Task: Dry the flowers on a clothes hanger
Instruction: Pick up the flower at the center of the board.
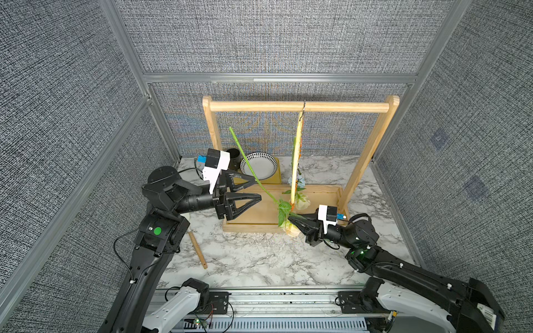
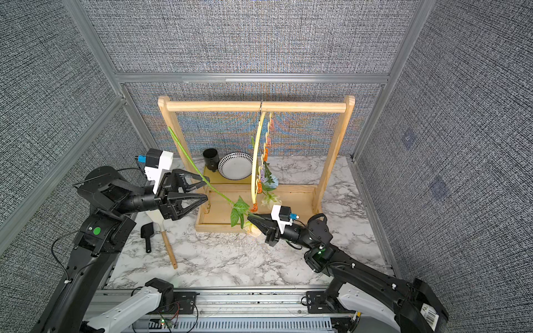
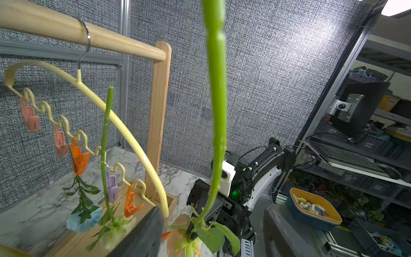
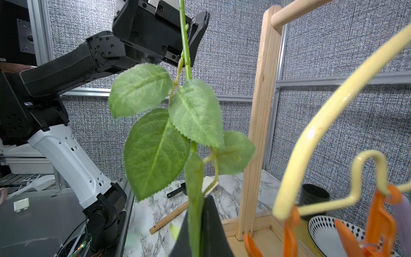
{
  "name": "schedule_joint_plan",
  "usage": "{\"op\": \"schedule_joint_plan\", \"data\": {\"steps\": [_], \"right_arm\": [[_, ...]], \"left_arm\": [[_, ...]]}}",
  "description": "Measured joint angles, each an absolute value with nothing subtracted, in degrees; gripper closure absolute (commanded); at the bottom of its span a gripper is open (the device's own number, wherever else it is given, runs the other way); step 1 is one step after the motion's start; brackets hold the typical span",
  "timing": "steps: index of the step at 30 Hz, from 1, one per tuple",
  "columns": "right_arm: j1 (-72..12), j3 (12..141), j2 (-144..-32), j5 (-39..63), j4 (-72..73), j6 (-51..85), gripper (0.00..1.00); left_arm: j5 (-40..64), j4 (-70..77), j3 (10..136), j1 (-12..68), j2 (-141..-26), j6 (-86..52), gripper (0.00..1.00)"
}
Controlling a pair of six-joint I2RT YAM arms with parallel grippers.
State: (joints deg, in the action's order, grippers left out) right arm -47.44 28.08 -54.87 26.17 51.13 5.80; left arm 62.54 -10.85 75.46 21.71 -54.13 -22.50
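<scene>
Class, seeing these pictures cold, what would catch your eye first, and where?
The long green stem slants up across the middle, pinched near its leaves by the right gripper and passing between the left gripper's open jaws. Beside it, the pale yellow hanger with coloured clips hangs from the wooden rack.

Grey woven wall panels (image 1: 274, 34), aluminium framing (image 1: 279, 77), marbled tabletop (image 1: 259, 259)

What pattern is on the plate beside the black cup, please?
The plate is white with small dark marks ringing its rim, clearest in a top view.
</scene>
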Motion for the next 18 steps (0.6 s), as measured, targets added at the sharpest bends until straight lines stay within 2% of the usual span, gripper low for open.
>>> {"op": "schedule_joint_plan", "data": {"steps": [4,13,15,18], "right_arm": [[-47.92,30.28,-56.05,26.15,49.91,5.13,0.92],[-48.01,34.50,-59.88,25.98,48.40,3.97,0.93],[-48.05,34.83,-60.77,25.98,48.40,4.40,0.93],[-48.25,35.38,-61.54,25.98,48.62,5.28,0.93]], "left_arm": [[61.60,-10.55,75.75,22.15,-55.00,-22.46,0.47],[58.39,-10.55,76.44,22.74,-54.94,-20.93,0.48],[57.39,-10.81,76.20,22.74,-54.54,-20.32,0.57],[56.60,-10.90,76.16,22.76,-54.28,-19.51,0.80]]}}
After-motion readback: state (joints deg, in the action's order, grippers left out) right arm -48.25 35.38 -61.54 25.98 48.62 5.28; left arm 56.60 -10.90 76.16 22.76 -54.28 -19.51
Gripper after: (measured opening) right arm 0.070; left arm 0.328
